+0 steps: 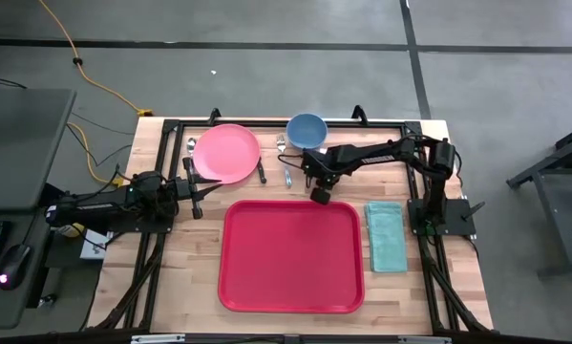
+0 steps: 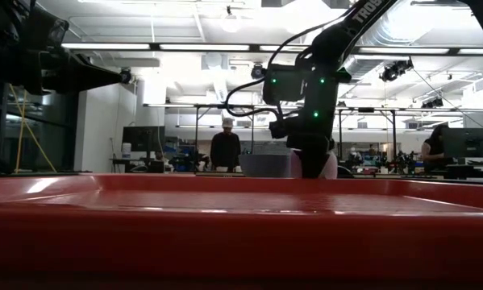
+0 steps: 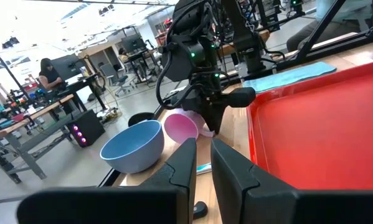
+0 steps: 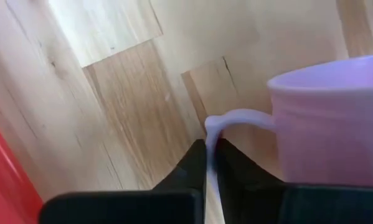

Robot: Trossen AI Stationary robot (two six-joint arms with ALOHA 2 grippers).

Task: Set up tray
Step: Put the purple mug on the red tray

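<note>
The red tray (image 1: 291, 256) lay flat, long axis along the table's front edge, while the right tool (image 4: 210, 155) pinched a pink mug's handle (image 4: 236, 118) and the left tool (image 3: 202, 165) sat nearly pressed together.

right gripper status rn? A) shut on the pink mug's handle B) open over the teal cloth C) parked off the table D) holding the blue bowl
A: in the right wrist view the right gripper has its fingers pinched on the thin handle of the pink mug; the high view puts it beside the red tray's far edge, away from the blue bowl and teal cloth.
</note>
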